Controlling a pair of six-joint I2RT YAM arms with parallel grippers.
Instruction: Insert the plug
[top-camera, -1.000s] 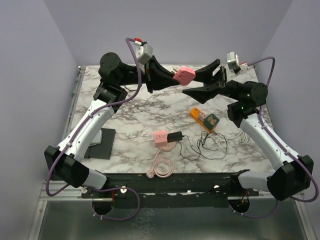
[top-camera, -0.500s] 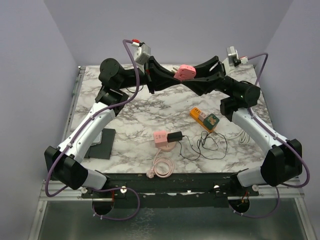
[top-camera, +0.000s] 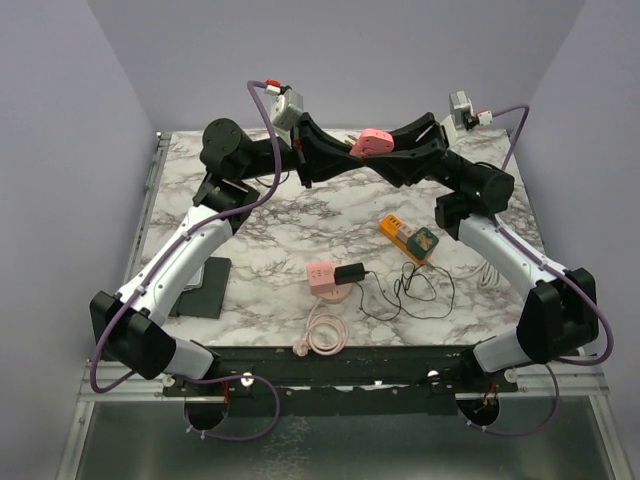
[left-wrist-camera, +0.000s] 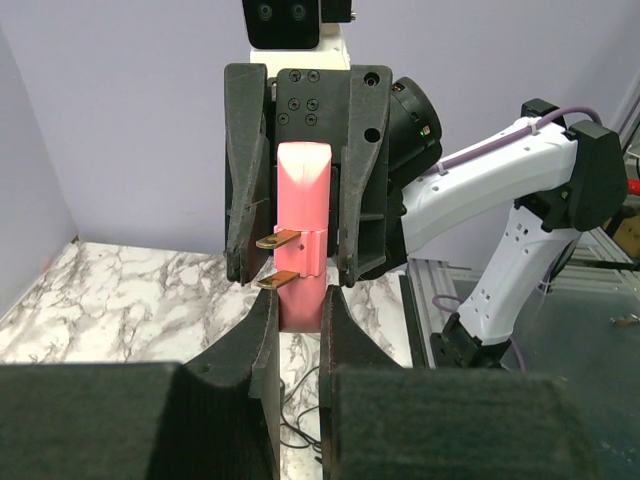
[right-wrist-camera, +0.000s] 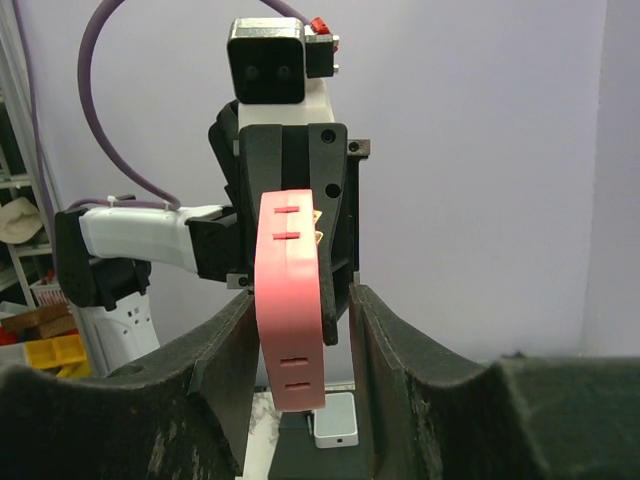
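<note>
While the pink plug block (top-camera: 375, 143) hung in the air above the far half of the counter (top-camera: 270, 220), both arms met at it from opposite sides. The left gripper (left-wrist-camera: 298, 310) had its jaws clamped on the lower end of the block, whose two brass prongs (left-wrist-camera: 276, 240) stuck out sideways in the left wrist view. The right gripper (right-wrist-camera: 297, 320) had its jaws standing apart on either side of the block, and its own view showed a thin gap on one side, so I judged that it had no firm hold yet. The step in hand looked like a mid-air handover or regrasp, not the insertion itself. Down on the counter, well apart from the block, lay a small pink socket cube (top-camera: 320, 272) with a black adapter (top-camera: 349, 272) against it, and farther right an orange piece (top-camera: 397, 227) beside a green cube (top-camera: 424, 240). The next move called for a square pinch by the right jaws before the left let go, leaving the prongs free to line up with a socket.
</note>
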